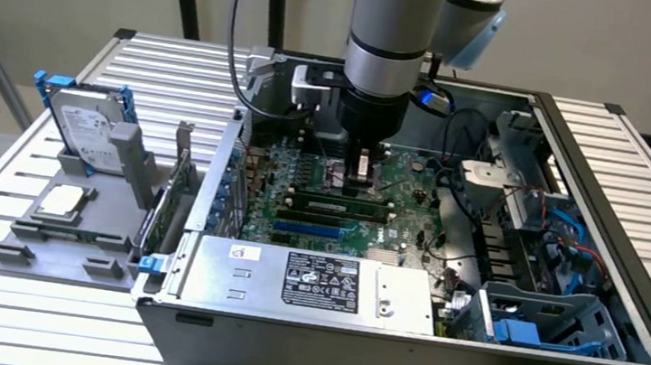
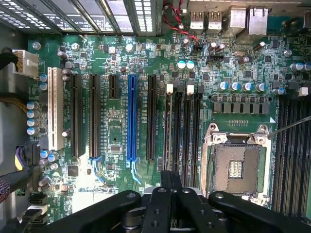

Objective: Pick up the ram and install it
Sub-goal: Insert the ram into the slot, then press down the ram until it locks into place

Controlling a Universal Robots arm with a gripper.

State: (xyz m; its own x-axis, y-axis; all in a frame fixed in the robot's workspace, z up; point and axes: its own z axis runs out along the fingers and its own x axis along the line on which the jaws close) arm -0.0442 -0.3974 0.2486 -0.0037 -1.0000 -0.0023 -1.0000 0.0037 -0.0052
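The gripper [image 1: 359, 170] hovers low over the motherboard [image 2: 146, 68], fingers [image 2: 156, 204] closed with nothing visibly held. The ram [image 1: 332, 207] already lies in a black slot [image 1: 324, 196] mid-board. Looks like the seating step: what's called for is firm, square pressure.

Gripper [image 2: 171, 182] fingertips hidden behind linkage

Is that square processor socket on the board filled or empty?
Empty: the processor socket has its metal frame around a bare contact bed, no chip inside.
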